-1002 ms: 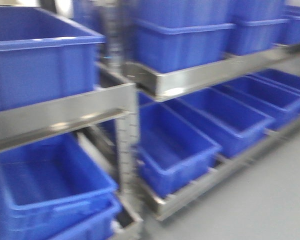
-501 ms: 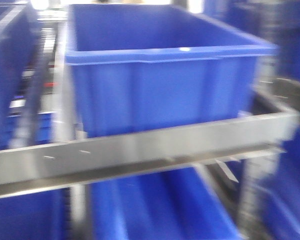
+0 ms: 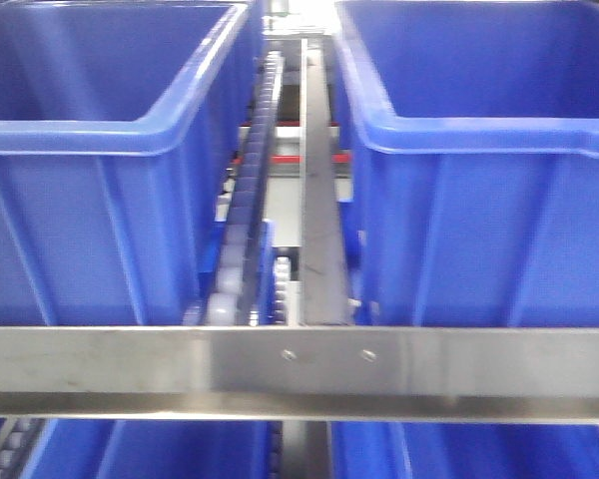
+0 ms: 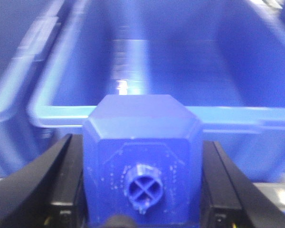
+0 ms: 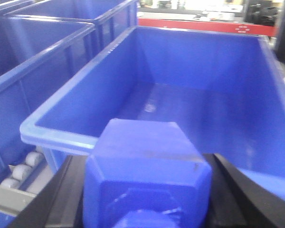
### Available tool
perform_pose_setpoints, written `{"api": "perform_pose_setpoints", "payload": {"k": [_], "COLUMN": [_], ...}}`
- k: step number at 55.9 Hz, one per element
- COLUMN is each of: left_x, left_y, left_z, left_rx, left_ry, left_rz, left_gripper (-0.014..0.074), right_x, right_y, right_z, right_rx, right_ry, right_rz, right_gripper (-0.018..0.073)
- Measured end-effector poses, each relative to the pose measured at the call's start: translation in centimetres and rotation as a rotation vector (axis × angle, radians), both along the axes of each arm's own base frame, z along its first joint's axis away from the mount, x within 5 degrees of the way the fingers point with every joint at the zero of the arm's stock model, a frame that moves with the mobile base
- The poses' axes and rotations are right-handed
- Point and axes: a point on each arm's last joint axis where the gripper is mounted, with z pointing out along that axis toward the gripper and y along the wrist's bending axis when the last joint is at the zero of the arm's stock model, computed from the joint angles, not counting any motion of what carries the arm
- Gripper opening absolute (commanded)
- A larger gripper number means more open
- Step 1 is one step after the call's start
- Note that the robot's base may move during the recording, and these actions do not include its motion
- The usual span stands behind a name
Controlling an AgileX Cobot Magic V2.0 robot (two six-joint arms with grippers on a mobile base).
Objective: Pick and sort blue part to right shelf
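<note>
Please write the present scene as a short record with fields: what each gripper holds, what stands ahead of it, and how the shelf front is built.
left gripper: shut on a blue faceted plastic block
ahead of it: open blue plastic bin, view blurred
right gripper: shut on a second blue faceted block
ahead of it: large open blue bin, no parts seen inside
shelf front: flat stainless steel rail with two screws
between shelf bins: grey roller track beside steel divider strip
</note>
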Motion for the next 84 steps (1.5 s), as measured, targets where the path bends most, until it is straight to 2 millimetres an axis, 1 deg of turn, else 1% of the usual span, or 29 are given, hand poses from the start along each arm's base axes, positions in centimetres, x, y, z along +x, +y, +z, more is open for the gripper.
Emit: {"api": "perform_pose_setpoints", "payload": {"k": [72, 79, 84], "left_x": [0.0, 0.1, 0.4], "left_y": [0.0, -0.2, -0.5], "left_z": [0.1, 0.5, 1.3], "left_rx": [-0.002, -0.006, -0.004], "left_ry": [-0.009, -0.057, -0.101], "left_rz": [-0.004, -0.024, -0.045], "left_gripper": [0.0332, 0.0332, 0.0332], "right_x": [0.0, 0.0, 0.0], "right_y": [0.0, 0.0, 0.0], "right_z": [0.0, 0.0, 0.0], "right_rx": [0.0, 0.0, 0.0], "right_ry": [0.0, 0.0, 0.0], "right_rz": [0.0, 0.0, 0.0], "right_gripper": [0.0209, 0.0209, 0.0209]}}
